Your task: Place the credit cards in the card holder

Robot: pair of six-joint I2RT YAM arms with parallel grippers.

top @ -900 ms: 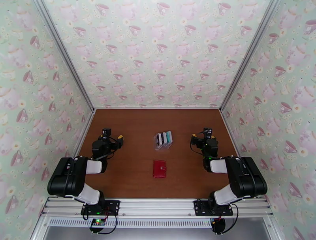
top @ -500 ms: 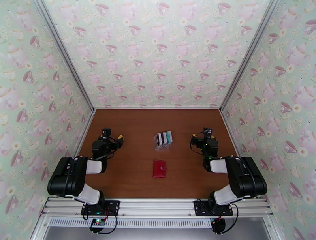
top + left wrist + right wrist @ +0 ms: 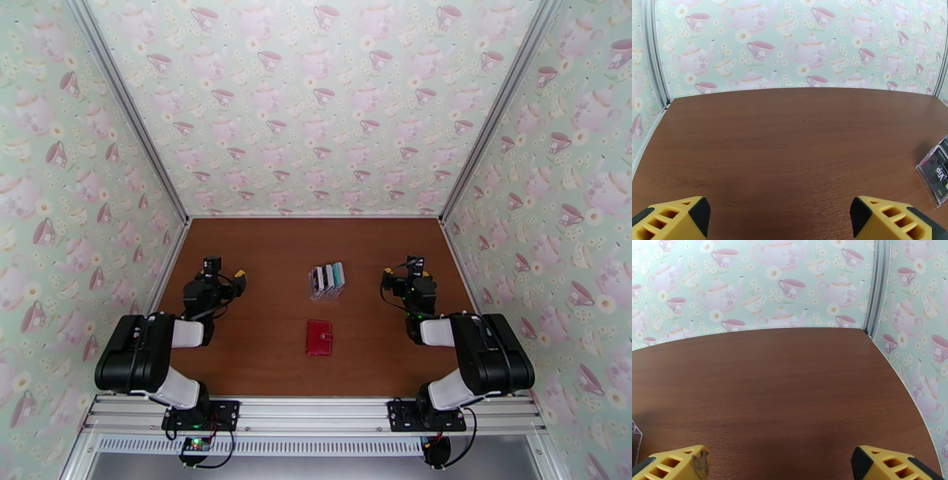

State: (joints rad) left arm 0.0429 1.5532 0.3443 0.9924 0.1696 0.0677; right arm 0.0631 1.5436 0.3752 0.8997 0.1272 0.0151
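Several credit cards (image 3: 328,277), black, white and teal, stand upright in a clear slotted stand (image 3: 325,292) at mid-table. In the left wrist view a black card (image 3: 941,170) in that stand shows at the right edge. The card holder (image 3: 319,337), a small red wallet, lies closed and flat on the table just nearer than the stand. My left gripper (image 3: 220,277) (image 3: 780,219) rests low, left of the stand, open and empty, its yellow fingertips (image 3: 675,219) wide apart. Right of the stand, my right gripper (image 3: 408,276) (image 3: 780,461) mirrors it, open and empty.
The brown table (image 3: 268,253) is enclosed by teapot-patterned walls (image 3: 316,103) at the back and both sides, with metal corner posts (image 3: 130,118). A corner of the clear stand (image 3: 635,435) shows at the left edge of the right wrist view.
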